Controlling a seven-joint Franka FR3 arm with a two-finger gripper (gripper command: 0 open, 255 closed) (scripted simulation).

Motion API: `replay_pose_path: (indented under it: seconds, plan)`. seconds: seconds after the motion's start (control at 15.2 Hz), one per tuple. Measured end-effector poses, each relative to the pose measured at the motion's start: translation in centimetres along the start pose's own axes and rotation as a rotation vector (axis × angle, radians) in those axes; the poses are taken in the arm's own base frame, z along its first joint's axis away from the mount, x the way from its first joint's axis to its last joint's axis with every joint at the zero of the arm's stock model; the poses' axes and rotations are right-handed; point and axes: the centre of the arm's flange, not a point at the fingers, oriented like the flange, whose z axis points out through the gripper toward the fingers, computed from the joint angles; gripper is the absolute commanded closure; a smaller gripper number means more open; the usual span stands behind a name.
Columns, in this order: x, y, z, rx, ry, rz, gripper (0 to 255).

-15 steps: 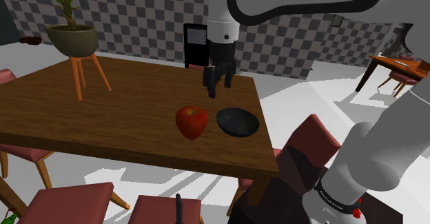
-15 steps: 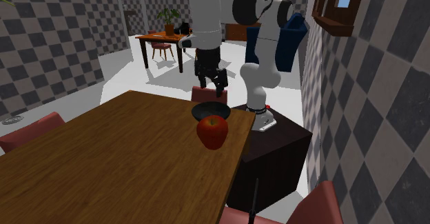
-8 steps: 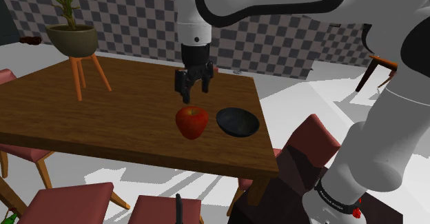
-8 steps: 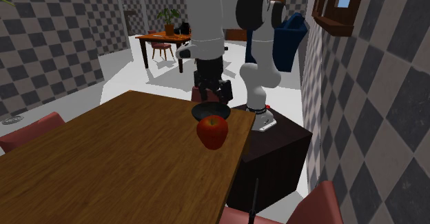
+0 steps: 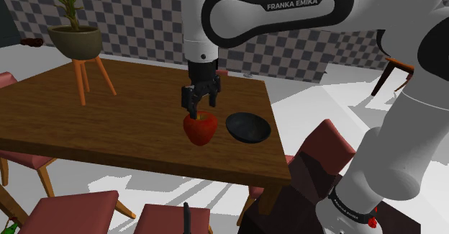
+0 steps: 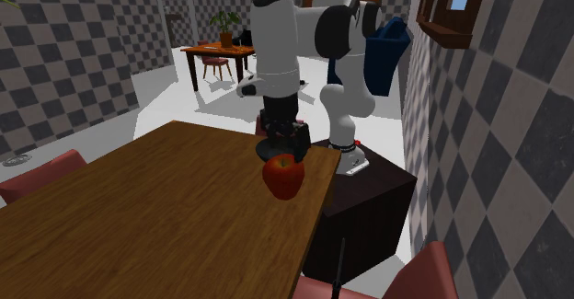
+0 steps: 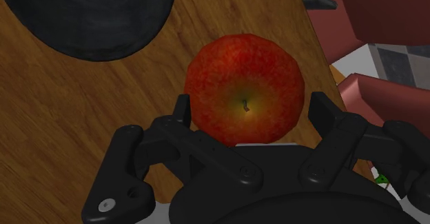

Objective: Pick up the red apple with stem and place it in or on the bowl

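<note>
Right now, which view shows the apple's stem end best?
The wrist view: it looks straight down on the red apple, stem at centre, inside the open gripper. The shoulder view shows its side, the top partly hidden by the gripper. The second exterior view shows its side too, in front of the gripper.

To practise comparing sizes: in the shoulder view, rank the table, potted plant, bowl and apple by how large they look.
1. table
2. potted plant
3. bowl and apple: they look about alike, so unranked.
</note>
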Motion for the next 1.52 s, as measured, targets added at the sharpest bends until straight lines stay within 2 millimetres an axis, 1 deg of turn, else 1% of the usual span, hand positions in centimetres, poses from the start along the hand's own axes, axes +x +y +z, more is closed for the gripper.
replay_pose_path:
  seconds: [0.33, 0.4, 1.06, 1.25, 1.52]
  plan:
    - [0.0, 0.0, 0.2, 0.0, 0.0, 0.0, 0]
    - [0.0, 0.0, 0.2, 0.0, 0.0, 0.0, 255]
    - [0.0, 0.0, 0.2, 0.0, 0.001, 0.0, 255]
    - [-0.1, 0.1, -0.9, 0.0, 0.0, 0.0, 255]
    - [-0.3, 0.1, -2.9, 0.0, 0.001, 0.0, 255]
